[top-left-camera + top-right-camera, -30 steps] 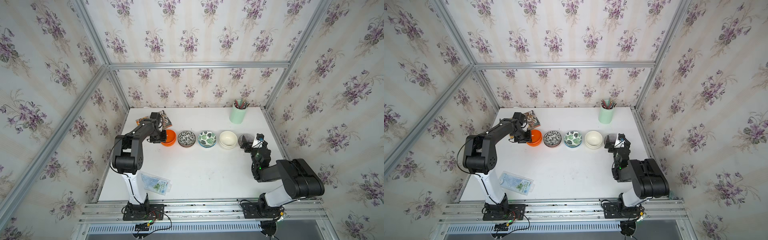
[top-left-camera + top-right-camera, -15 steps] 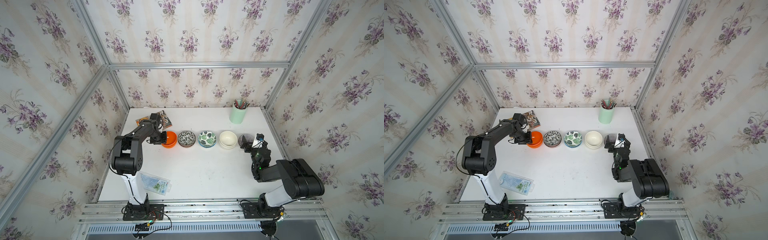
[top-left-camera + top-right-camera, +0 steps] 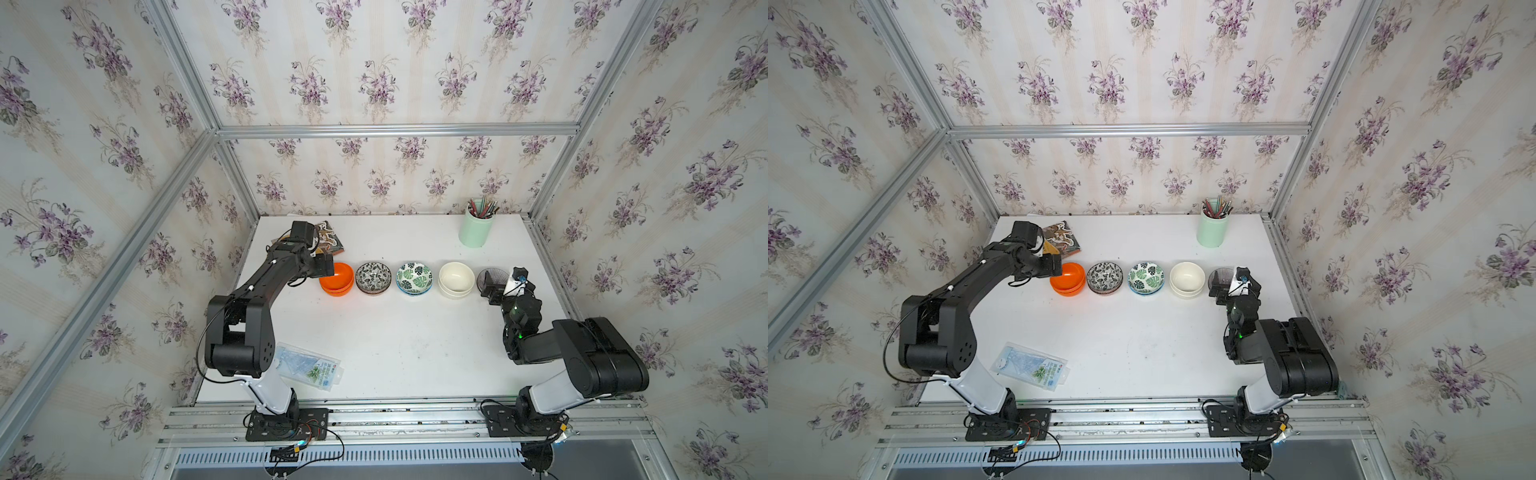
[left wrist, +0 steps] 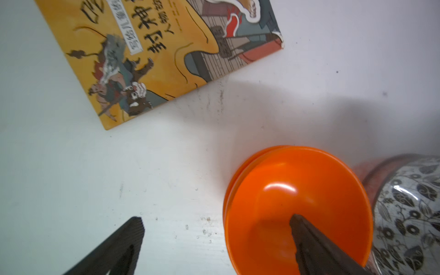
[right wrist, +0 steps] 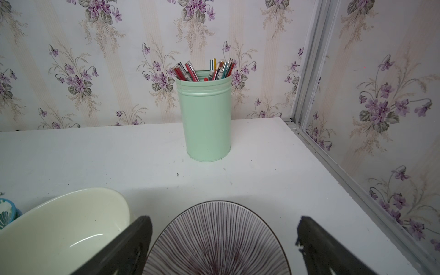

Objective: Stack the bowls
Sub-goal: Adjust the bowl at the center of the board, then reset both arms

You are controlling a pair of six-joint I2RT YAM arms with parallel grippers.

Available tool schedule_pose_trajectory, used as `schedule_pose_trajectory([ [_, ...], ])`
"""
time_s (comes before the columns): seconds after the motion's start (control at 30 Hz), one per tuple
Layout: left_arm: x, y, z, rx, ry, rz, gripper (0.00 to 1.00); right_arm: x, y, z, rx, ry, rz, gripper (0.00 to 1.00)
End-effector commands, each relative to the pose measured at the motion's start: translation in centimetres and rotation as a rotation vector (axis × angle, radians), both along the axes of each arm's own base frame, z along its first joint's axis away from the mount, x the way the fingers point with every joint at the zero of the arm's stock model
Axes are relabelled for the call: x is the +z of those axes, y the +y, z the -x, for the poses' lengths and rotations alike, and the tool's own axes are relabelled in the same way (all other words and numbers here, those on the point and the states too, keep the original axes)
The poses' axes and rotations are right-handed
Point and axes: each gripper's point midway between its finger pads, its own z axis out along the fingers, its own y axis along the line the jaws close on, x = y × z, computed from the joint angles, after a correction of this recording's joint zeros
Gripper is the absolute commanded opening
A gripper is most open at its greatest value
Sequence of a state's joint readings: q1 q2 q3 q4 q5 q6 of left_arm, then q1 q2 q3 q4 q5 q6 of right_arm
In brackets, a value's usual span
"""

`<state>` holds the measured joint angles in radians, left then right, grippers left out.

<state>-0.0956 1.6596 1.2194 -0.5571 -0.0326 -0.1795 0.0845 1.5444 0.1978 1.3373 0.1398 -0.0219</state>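
Tabletop (image 4: pixel 166 166): orange bowl rim (image 4: pixel 226 226) below open fingers (image 4: pixel 316 250)

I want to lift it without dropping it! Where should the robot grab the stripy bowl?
Best the thin rim of the striped bowl, from above on the side nearest the right gripper, pinching it inside and out. It sits upright and open, its round sloping wall would likely slip, and the cream bowl crowds one side.

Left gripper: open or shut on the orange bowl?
Open: the left gripper is spread wide, one finger above the orange bowl, the other over the table.
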Motion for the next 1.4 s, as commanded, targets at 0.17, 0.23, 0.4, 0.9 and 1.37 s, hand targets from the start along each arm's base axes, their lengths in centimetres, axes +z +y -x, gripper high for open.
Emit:
schedule_pose_trajectory([
  [0.17, 3.5, 5.6, -1.4, 0.203, -0.513, -0.224, 0.99, 0.2, 0.1, -0.2, 0.005, -0.005, -0.01, 1.0],
  [0.23, 4.0, 6.6, -0.4, 0.242, -0.608, -0.267, 0.99, 0.2, 0.0, -0.2, 0.005, -0.004, -0.011, 1.0],
  [0.4, 4.8, 8.5, 1.0, 0.311, -0.679, -0.357, 0.99, 0.2, 0.0, -0.2, 0.005, -0.004, -0.013, 1.0],
  [0.9, 3.1, 9.4, 5.0, 0.37, -0.834, -0.358, 0.99, 0.1, 0.0, -0.2, 0.007, -0.002, -0.013, 1.0],
  [1.37, 1.6, 7.3, 3.8, 0.247, -0.836, -0.347, 0.97, 0.1, 0.0, -0.2, 0.006, -0.002, -0.013, 1.0],
])
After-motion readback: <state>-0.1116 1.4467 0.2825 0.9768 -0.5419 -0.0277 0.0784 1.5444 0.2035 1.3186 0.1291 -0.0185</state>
